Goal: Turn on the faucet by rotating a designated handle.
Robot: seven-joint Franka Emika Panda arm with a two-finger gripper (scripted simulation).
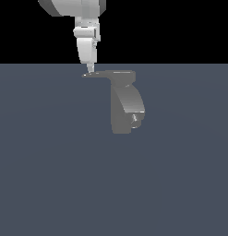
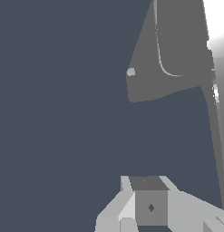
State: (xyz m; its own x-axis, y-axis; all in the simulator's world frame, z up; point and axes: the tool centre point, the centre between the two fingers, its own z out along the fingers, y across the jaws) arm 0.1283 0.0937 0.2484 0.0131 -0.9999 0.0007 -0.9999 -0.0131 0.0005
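Handle (image 1: 98, 73) stuck out toward exterior view's left from faucet (image 1: 127, 103) top, gripper (image 1: 89, 69) right at its narrow tip. Couldn't tell jaw opening. Probably best pushed sideways near tip, steady contact, no slipping over.

Grey faucet (image 1: 127, 108) stands upright, thin flat handle (image 1: 98, 74) lying level on top.

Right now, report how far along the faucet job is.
Done: the tool has reached the narrow tip of the handle, at the exterior view's left end. In hand: contact there looks likely. Left: swinging the handle round on the faucet; whether it has turned cannot be told.
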